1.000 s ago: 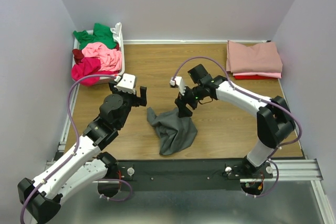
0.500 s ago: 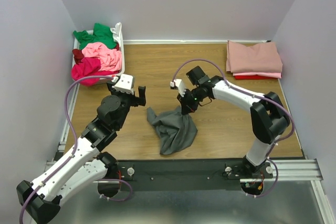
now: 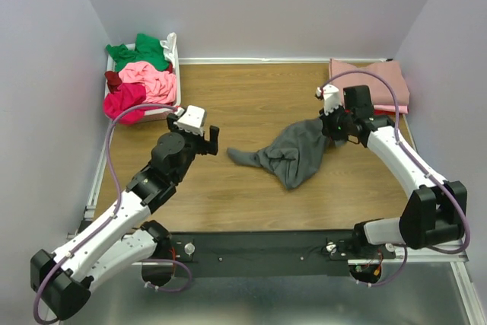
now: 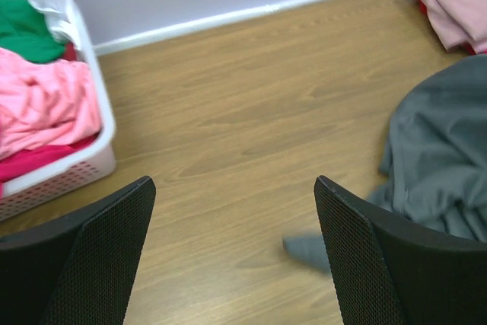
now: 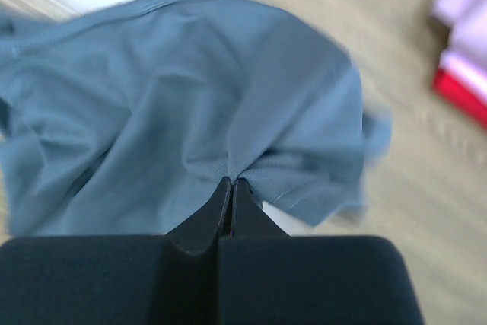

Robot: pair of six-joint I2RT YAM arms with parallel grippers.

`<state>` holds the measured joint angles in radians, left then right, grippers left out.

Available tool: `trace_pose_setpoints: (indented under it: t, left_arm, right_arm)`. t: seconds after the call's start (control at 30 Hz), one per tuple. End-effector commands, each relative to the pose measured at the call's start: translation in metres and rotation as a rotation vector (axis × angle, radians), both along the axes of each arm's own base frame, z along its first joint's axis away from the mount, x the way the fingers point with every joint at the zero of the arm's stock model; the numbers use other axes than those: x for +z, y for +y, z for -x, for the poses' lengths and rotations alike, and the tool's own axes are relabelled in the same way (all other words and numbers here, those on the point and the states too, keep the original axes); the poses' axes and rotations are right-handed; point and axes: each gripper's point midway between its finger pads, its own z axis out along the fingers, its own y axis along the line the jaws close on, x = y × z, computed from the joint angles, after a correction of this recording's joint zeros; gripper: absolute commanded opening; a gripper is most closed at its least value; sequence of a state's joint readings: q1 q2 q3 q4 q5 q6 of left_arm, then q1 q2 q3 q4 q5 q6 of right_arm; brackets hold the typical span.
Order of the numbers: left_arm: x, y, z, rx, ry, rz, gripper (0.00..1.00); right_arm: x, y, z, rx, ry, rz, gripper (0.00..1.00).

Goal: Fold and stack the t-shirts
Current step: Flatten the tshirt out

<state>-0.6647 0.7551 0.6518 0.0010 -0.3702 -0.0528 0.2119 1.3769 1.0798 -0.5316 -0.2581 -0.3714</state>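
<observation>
Dark grey t-shirt (image 3: 293, 154) lies crumpled mid-tabletop (image 3: 251, 97), its edge pinched in the right gripper (image 3: 332, 123). Left gripper (image 3: 205, 137) is spread, empty. Folded stack (image 3: 369, 85) sits far right. Unfolded shirts (image 3: 144, 74) fill the basket (image 3: 156, 113), so most work is left.

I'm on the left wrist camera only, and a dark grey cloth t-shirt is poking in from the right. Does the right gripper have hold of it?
Observer: Yes. The right wrist view shows the right gripper shut on a pinch of the dark grey cloth t-shirt.
Operator: How does the shirt lie?
Observer: From above, its right end is drawn up to that gripper. The rest lies crumpled on the wooden table, with one tail pointing toward the left gripper.
Operator: Where is the right gripper?
Observer: From above, it sits just left of the folded dusty rose t-shirt in the far right corner.
</observation>
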Motion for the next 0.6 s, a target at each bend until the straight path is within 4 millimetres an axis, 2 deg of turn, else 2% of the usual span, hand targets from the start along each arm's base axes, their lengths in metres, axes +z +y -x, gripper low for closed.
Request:
trace_pose_setpoints:
  t: [0.0, 0.1, 0.23, 0.27, 0.33, 0.4, 0.43, 0.47, 0.5, 0.53, 0.57]
  left_arm:
    - [-0.011, -0.029, -0.001, -0.134, 0.059, 0.02, 0.91]
    - [-0.03, -0.063, 0.0, -0.283, 0.146, 0.031, 0.88]
    - [-0.043, -0.109, 0.015, -0.519, 0.238, 0.075, 0.85]
    - [-0.045, -0.115, 0.014, -0.539, 0.25, 0.079, 0.85]
    - [-0.052, -0.132, 0.007, -0.589, 0.284, 0.078, 0.85]
    - [-0.075, -0.145, -0.003, -0.61, 0.35, 0.05, 0.85]
    - [-0.07, -0.153, -0.009, -0.631, 0.344, 0.047, 0.85]
    - [-0.091, -0.163, -0.013, -0.663, 0.396, 0.02, 0.84]
    - [-0.087, -0.171, -0.019, -0.678, 0.391, 0.023, 0.84]
    - [-0.092, -0.177, -0.021, -0.703, 0.412, 0.022, 0.84]
    - [-0.11, -0.185, -0.023, -0.719, 0.46, 0.005, 0.84]
  right_arm:
    - [-0.024, -0.036, 0.0, -0.153, 0.003, 0.065, 0.0]
    - [-0.032, -0.046, 0.001, -0.182, 0.017, 0.039, 0.0]
    - [-0.035, -0.044, 0.002, -0.175, 0.024, 0.008, 0.0]
    - [-0.033, -0.043, 0.002, -0.171, 0.021, 0.001, 0.0]
    - [-0.033, -0.043, 0.004, -0.169, 0.017, -0.008, 0.0]
    - [-0.033, -0.043, 0.006, -0.165, 0.015, -0.021, 0.0]
    - [-0.033, -0.043, 0.007, -0.167, 0.015, -0.026, 0.0]
    - [-0.033, -0.043, 0.008, -0.164, 0.012, -0.029, 0.01]
    - [-0.034, -0.045, 0.01, -0.166, 0.012, -0.034, 0.0]
    - [-0.035, -0.044, 0.011, -0.164, 0.013, -0.036, 0.01]
    - [-0.036, -0.045, 0.012, -0.166, 0.013, -0.037, 0.0]
